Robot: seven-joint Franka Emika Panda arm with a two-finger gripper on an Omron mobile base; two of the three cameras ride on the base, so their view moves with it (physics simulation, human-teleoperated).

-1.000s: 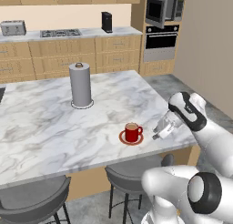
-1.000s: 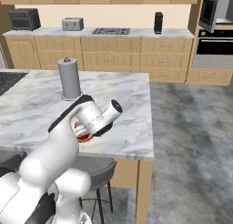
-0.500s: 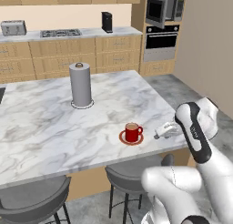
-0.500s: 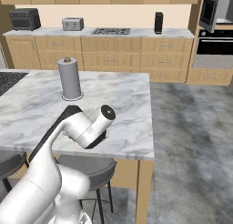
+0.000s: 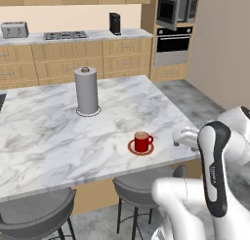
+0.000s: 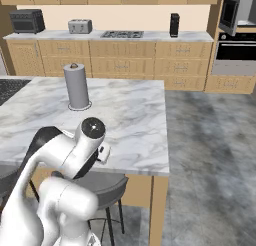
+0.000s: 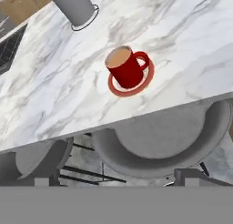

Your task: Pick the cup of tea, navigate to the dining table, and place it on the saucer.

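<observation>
The cup of tea point(image 5: 141, 141), a small red mug with brown liquid, stands upright on the red-rimmed saucer point(image 5: 132, 149) near the front edge of the marble dining table point(image 5: 49, 136). My gripper point(image 5: 179, 138) hovers at the table's front right edge, to the right of the cup and apart from it, open with nothing held. The hand view looks at the cup point(image 7: 125, 66) and the saucer point(image 7: 136, 89) from beyond the table edge, handle to the right. In the right base view my arm hides the cup, and the gripper point(image 6: 104, 154) sits over the table's point(image 6: 130, 115) near edge.
A grey paper-towel roll point(image 5: 87, 90) stands mid-table behind the cup. Two grey round stools point(image 5: 141, 190) point(image 5: 34, 214) are tucked under the near edge, right below my hand. The far counter point(image 5: 73, 36) holds a toaster and a stove top. Open floor lies right of the table.
The arm has folded down and its elbow has swung toward the camera. The hand has drawn back slightly from the cup toward the table's edge. The cup stays on the saucer.
</observation>
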